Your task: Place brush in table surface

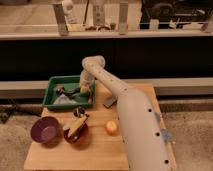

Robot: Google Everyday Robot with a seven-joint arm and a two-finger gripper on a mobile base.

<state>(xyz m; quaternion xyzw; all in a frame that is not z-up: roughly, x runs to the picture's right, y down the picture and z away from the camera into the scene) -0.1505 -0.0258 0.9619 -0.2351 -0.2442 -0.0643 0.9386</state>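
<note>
One white arm [127, 107] reaches from the near right across the table surface [100, 150] and bends down into the green tray [52, 85] at the far left. The gripper [81, 85] is down inside the tray, toward its right wall. Jaws are closed all the way; what sits between them is hidden by the wrist and fingers, so can't say whether anything is gripped.

Brush [62, 91]: probably the small dark shape just left of the jaws on the tray floor, hard to make out. It lies on or next to a pale grey-blue cloth [62, 99], also left of the jaws and slightly nearer the camera. So the brush is in the tray, not on the wood.

Nearer than the jaws, outside the tray: a dark red bowl [76, 132] holding a tan and dark utensil-like item [76, 123], tilted across the rim. Left of that, well left and near of the jaws, a purple bowl [46, 131], upright. Right of the red bowl, a small orange-yellow round object [111, 127] on the wood, close beside the arm. Just right of the jaws, past the tray wall, a small dark flat piece [109, 102] lies on the table, partly under the arm.
</note>
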